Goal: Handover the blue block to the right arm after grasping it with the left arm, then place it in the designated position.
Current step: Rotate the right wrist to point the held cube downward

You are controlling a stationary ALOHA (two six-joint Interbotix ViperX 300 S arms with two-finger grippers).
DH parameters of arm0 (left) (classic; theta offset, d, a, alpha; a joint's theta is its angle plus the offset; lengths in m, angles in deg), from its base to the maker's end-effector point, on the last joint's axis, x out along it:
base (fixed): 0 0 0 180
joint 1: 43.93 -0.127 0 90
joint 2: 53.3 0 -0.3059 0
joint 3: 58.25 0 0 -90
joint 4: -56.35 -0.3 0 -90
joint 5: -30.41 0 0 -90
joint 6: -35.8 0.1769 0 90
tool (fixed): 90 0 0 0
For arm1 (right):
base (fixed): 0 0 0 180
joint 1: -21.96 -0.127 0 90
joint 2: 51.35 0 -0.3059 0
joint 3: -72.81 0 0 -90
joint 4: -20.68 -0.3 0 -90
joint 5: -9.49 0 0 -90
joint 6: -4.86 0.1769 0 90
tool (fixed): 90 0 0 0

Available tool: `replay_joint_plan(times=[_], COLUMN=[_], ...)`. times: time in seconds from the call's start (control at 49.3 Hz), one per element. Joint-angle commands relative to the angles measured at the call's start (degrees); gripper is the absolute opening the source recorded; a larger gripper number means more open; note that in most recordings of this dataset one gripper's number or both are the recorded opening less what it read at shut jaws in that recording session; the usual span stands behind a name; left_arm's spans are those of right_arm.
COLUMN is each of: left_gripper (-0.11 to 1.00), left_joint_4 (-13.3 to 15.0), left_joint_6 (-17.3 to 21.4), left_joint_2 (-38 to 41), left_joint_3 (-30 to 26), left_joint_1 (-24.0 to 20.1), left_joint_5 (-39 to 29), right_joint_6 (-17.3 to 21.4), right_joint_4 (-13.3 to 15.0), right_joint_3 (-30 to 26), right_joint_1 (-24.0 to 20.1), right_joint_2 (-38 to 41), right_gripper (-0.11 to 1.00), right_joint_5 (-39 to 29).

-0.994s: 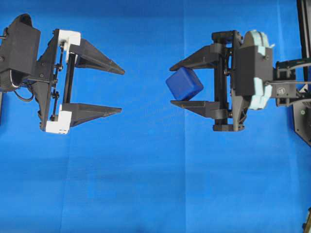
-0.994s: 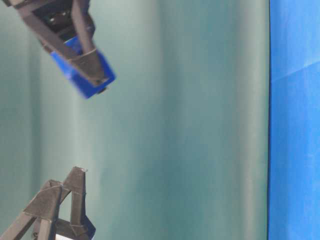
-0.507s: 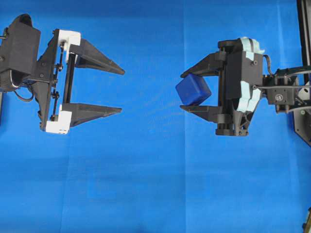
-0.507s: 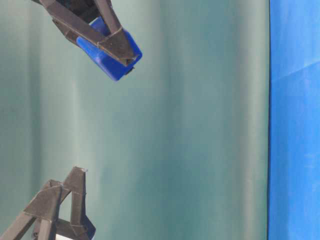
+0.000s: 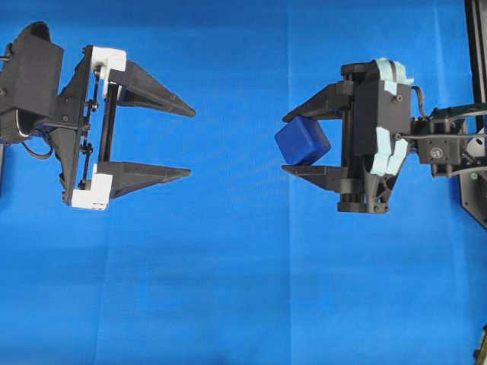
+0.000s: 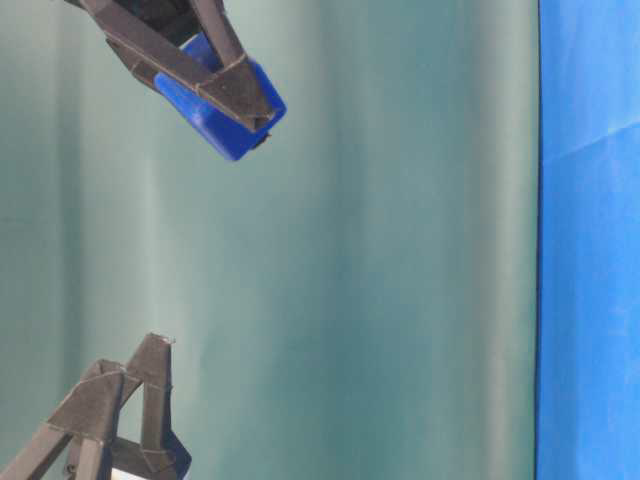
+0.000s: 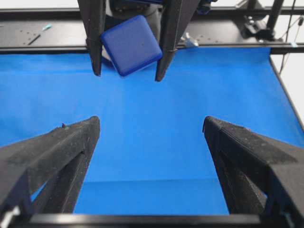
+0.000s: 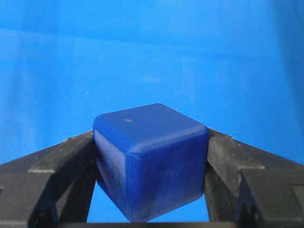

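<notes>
A creased blue cloth (image 5: 228, 289) is spread beneath both grippers. The blue block (image 5: 302, 141) is clamped in the right gripper (image 5: 293, 143); the left gripper (image 5: 186, 143) is held wide, empty.

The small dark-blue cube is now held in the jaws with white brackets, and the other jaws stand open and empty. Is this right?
Not quite. The overhead view shows the small dark-blue cube in the mint-green-housed right gripper; the white-bracketed left gripper is open and empty.

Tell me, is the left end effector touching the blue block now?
Apart. The overhead view shows the left end effector open, with bare blue cloth between it and the blue block, which the right end effector holds.
</notes>
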Motion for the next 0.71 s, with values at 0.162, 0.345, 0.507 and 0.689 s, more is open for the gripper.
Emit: replay_joint_plan(times=[0.162, 0.345, 0.507, 0.689], left_gripper=[0.93, 0.93, 0.93, 0.93], left_joint_4=[0.00, 0.00, 0.09, 0.09], left_joint_6=[0.00, 0.00, 0.00, 0.00], left_joint_2=[-1.49, -1.49, -1.49, -1.49], left_joint_3=[-0.97, -1.05, -1.05, -0.97], left_joint_1=[-0.18, -0.18, -0.18, -0.18], left_joint_5=[0.35, 0.35, 0.35, 0.35], right_joint_6=[0.09, 0.18, 0.62, 3.08], right_joint_4=[0.00, 0.00, 0.00, 0.00], right_joint_3=[-1.41, -1.58, -2.29, -3.08], right_joint_1=[-0.09, -0.09, -0.09, 0.26], right_joint_2=[0.53, 3.60, 7.73, 12.83], right_gripper=[0.54, 0.54, 0.54, 0.54], right_joint_5=[0.18, 0.53, 1.49, 5.54])
